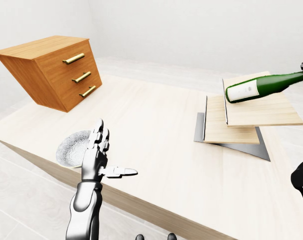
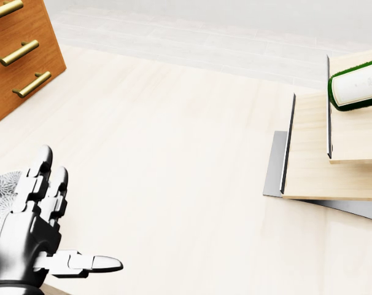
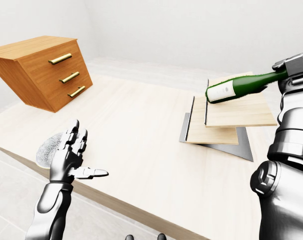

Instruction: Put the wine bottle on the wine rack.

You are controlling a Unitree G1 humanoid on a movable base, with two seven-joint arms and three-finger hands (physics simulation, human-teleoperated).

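Note:
A green wine bottle point(image 3: 239, 87) with a white label lies nearly level, its base to the left, just above the top board of the stepped wooden wine rack point(image 3: 226, 120) on the table's right side. My right hand point(image 3: 295, 68) is shut on the bottle's neck at the right edge of the right-eye view. The bottle's base point(image 2: 356, 86) shows at the right edge of the head view. My left hand point(image 2: 48, 221) hovers open, fingers spread, near the table's lower left edge, holding nothing.
A wooden drawer chest point(image 1: 54, 70) with brass handles stands tilted at the upper left. A patterned glass dish point(image 1: 74, 148) sits on the pale table point(image 1: 151, 130) by my left hand. The rack rests on a grey metal base point(image 1: 231, 146).

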